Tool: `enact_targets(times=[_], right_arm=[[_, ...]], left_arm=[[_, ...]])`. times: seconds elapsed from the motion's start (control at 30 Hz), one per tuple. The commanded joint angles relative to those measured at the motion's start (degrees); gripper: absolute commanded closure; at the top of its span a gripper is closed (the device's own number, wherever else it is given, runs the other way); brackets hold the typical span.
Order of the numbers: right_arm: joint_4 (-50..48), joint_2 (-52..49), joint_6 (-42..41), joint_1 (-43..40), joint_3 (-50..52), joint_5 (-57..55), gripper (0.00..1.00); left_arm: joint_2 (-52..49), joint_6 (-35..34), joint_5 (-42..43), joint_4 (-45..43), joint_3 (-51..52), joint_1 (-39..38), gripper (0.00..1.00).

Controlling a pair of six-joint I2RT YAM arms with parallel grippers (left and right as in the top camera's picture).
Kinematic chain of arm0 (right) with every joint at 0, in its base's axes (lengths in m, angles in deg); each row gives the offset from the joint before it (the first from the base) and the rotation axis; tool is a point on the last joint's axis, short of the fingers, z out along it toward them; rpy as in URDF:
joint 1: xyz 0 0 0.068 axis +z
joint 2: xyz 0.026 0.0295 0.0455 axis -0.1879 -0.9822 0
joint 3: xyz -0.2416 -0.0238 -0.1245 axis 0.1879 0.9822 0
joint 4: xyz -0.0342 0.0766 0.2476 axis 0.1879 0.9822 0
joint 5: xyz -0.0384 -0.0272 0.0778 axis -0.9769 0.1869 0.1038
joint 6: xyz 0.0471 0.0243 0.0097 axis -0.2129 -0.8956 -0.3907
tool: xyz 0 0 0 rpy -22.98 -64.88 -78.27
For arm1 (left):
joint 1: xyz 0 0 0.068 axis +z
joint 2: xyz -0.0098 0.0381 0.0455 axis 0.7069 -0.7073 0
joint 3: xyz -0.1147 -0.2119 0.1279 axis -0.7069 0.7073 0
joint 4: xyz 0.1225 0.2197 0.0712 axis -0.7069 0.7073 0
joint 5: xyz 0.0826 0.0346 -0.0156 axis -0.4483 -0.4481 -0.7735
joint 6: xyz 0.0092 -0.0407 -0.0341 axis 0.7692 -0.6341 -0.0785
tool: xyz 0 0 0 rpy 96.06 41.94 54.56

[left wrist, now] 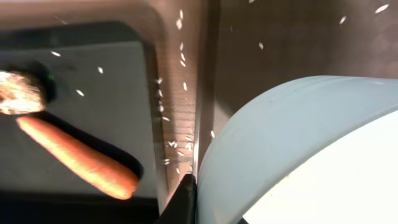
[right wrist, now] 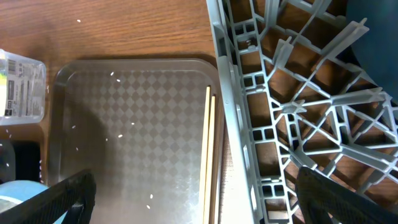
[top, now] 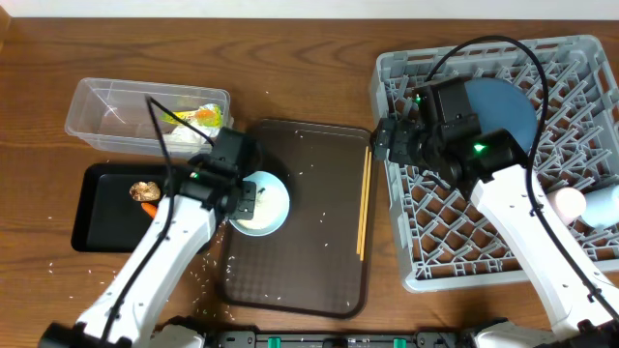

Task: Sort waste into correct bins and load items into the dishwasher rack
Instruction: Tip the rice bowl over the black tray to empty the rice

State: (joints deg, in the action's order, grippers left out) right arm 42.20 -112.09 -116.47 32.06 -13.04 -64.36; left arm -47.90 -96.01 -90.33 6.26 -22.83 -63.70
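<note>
left wrist and overhead show left hand (left wrist: 189,202) pinching white bowl (left wrist: 298,143); right hand (right wrist: 199,199) spread.

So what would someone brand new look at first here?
The huge grey dishwasher rack on the right, with a big blue plate in it. Then the left pincer pinching the white bowl by its rim above the brown tray, and the bright orange carrot lying in the black tray nearby.
</note>
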Motion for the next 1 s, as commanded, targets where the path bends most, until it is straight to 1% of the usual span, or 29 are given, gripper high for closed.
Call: enact_targets(times=[0.0, 0.07, 0.13, 0.23, 0.3, 0.37, 0.53, 0.6, 0.63, 0.7, 0.8, 0.87, 0.9, 0.97], right_arm=[[-0.26, -0.07, 0.83, -0.17, -0.22, -0.98, 0.04], [-0.2, -0.07, 0.83, -0.17, -0.22, -0.98, 0.05], [-0.09, -0.07, 0.83, -0.17, -0.22, -0.96, 0.05], [0.11, -0.07, 0.83, -0.17, -0.22, -0.96, 0.04], [0.5, -0.07, 0.83, -0.17, -0.22, -0.96, 0.04], [0.74, -0.07, 0.83, -0.17, -0.22, -0.96, 0.04], [0.68, -0.07, 0.85, -0.17, -0.22, -0.98, 0.04], [0.68, -0.07, 0.85, -0.17, -0.22, -0.96, 0.04], [0.68, -0.07, 0.83, -0.17, -0.22, -0.96, 0.04], [0.68, -0.07, 0.85, -0.17, -0.22, -0.96, 0.04], [0.68, -0.07, 0.83, -0.17, -0.22, -0.98, 0.03], [0.66, -0.07, 0.83, -0.17, -0.22, -0.96, 0.03], [0.66, -0.07, 0.83, -0.17, -0.22, -0.96, 0.03], [0.61, -0.07, 0.83, -0.17, -0.22, -0.98, 0.03]], left_arm=[[0.52, -0.9, -4.42, 1.11, -0.26, -1.29, 0.94], [0.35, -3.37, -10.25, 1.73, -0.26, -2.23, 0.94], [0.15, -3.56, -13.94, 2.01, -0.26, -3.08, 0.94], [0.2, -5.88, -15.43, 3.76, -0.26, -2.97, 0.94], [0.22, -7.74, -16.22, 5.46, -0.26, -1.9, 0.94], [0.33, -8.11, -16.22, 6.99, -0.28, -0.35, 0.94], [2.34, -9.29, -16.33, 12.94, -2.23, 7.85, 0.94], [4.0, -9.31, -19.43, 15.06, -3.82, 11.8, 0.94], [5.11, -9.33, -22.16, 15.43, -4.48, 13.92, 0.94], [6.62, -9.38, -24.81, 14.88, -4.68, 16.65, 0.94], [7.28, -10.51, -26.56, 14.43, -4.66, 19.82, 0.94], [6.67, -11.78, -33.0, 14.71, -4.66, 20.81, 0.94], [5.95, -11.78, -38.45, 14.67, -4.66, 21.05, 0.94], [4.48, -11.67, -44.54, 14.53, -4.66, 21.07, 0.94]])
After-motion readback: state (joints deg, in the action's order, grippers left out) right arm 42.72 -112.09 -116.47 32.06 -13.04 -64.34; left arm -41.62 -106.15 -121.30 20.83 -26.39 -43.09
